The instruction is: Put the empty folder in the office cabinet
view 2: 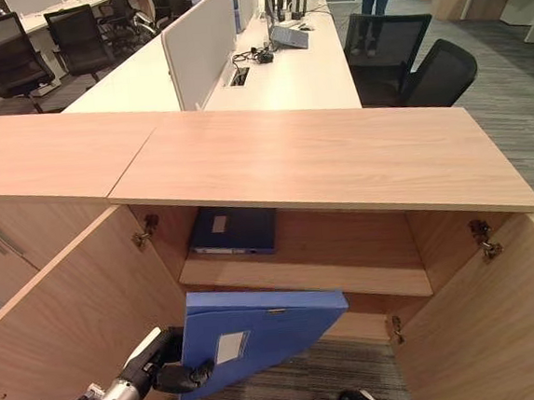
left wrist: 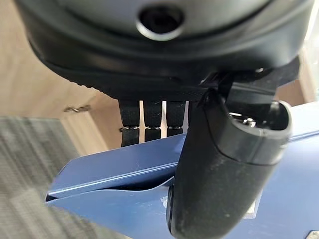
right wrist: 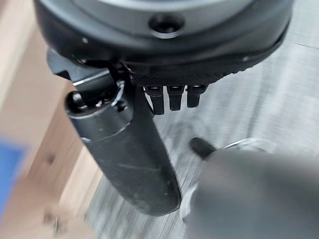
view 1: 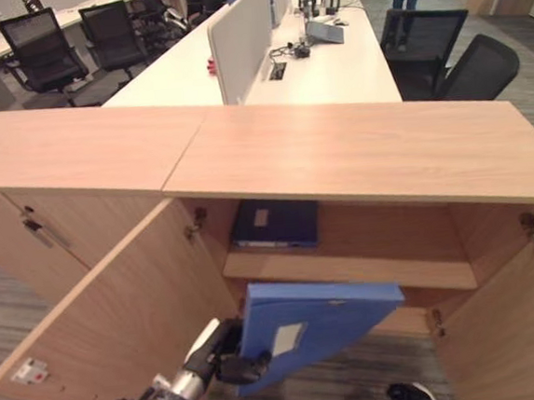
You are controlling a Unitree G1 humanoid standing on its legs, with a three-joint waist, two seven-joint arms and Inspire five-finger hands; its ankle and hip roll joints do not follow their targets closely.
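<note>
left eye view: we see our left hand (view 1: 226, 351) low in front of the open office cabinet (view 1: 357, 155), gripping the blue folder (view 1: 324, 321) at its lower left corner.
folder: it is tilted, held in the air just before and below the cabinet's shelf (view 1: 348, 270), its upper edge near the shelf's front; a pale label (view 1: 289, 337) shows on its face.
left fingers: in the left wrist view our thumb (left wrist: 224, 174) lies across the folder's near face and the fingers (left wrist: 149, 122) pass behind its top edge, so we pinch it.
right hand: in the right wrist view our right hand (right wrist: 164, 64) hangs over the grey carpet (right wrist: 279, 89) beside the cabinet wood, its fingers (right wrist: 172, 97) loose and holding nothing.
shelf: a second dark blue folder (view 1: 274, 223) lies flat on it, at the left.
doors: both cabinet doors (view 1: 117, 307) stand open.
behind: a white table (view 1: 330, 63) and black chairs (view 1: 43, 51).
</note>
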